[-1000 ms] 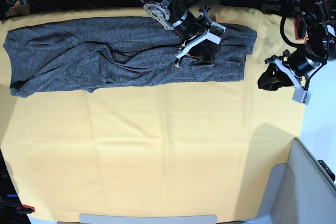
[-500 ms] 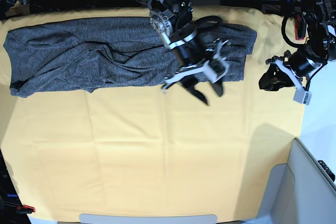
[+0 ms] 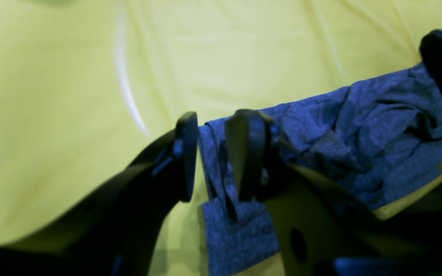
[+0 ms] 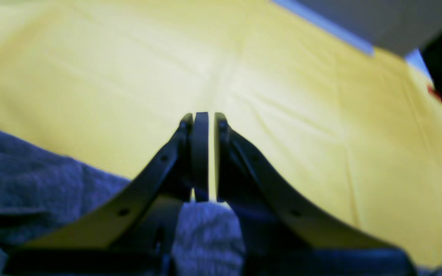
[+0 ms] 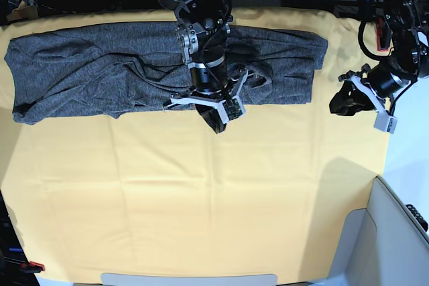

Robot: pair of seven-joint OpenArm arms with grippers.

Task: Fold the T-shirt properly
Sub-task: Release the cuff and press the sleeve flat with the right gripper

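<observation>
The T-shirt [image 5: 100,72] lies spread in a long rumpled band across the far part of the yellow-orange cloth [image 5: 201,192], reaching from that cloth's left edge almost to its right one, with its near hem bunched into folds about the middle. The cloth covers nearly the whole work surface; a grey bin [image 5: 395,232] stands at the near right corner, and dark cables and gear crowd the far edge. The right gripper [image 5: 218,120] sits over the shirt's near hem at the middle, its arm reaching down from the far side across the fabric and hiding part of it. Half a second ago this gripper was farther to the right with its jaws spread; now it has swung left and they are pressed together, and no fabric shows between the tips. The left gripper [image 5: 345,102] hangs off the shirt's right end, unmoved, its jaws partly apart; its wrist view shows shirt fabric behind the gap, nothing gripped.
</observation>
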